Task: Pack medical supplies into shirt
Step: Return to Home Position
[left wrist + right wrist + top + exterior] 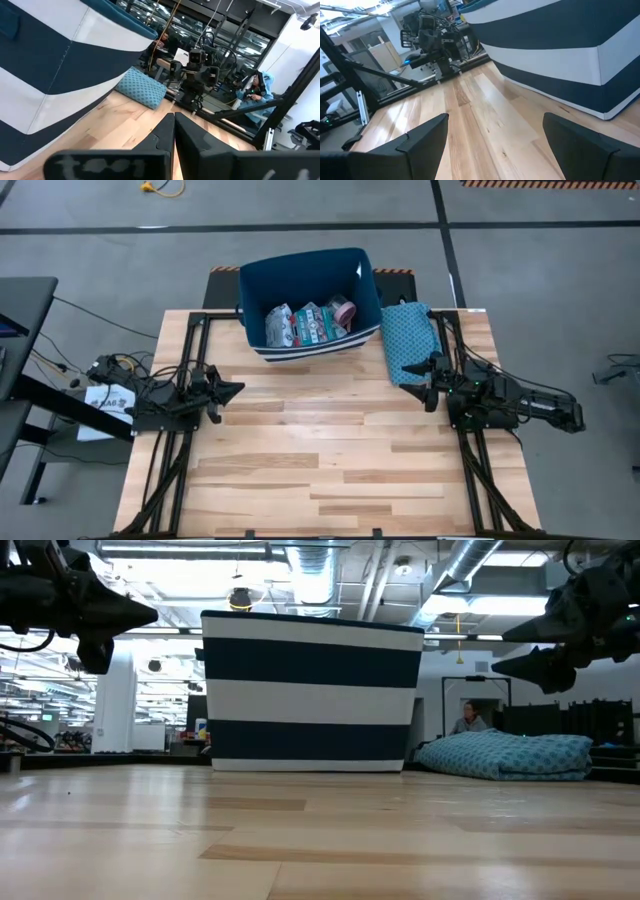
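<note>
The medical supplies [310, 325] lie inside a navy-and-white striped bin [300, 275] at the table's far middle: printed flat boxes, a white pouch and a pink round disc [343, 310]. The teal patterned shirt [408, 340] lies folded flat on the table to the right of the bin. My left gripper [235, 390] hovers shut over the table's left side, pointing right. My right gripper [410, 380] hovers open just at the shirt's near end, raised above the table in the low view [500, 650]. In the right wrist view its fingers stand wide apart [495, 145].
The striped bin [310, 690] stands tall between the arms and the far edge. Bare wooden tabletop [320, 450] stretches across the middle and near side. People sit in the room beyond the table [468, 718] [257, 87].
</note>
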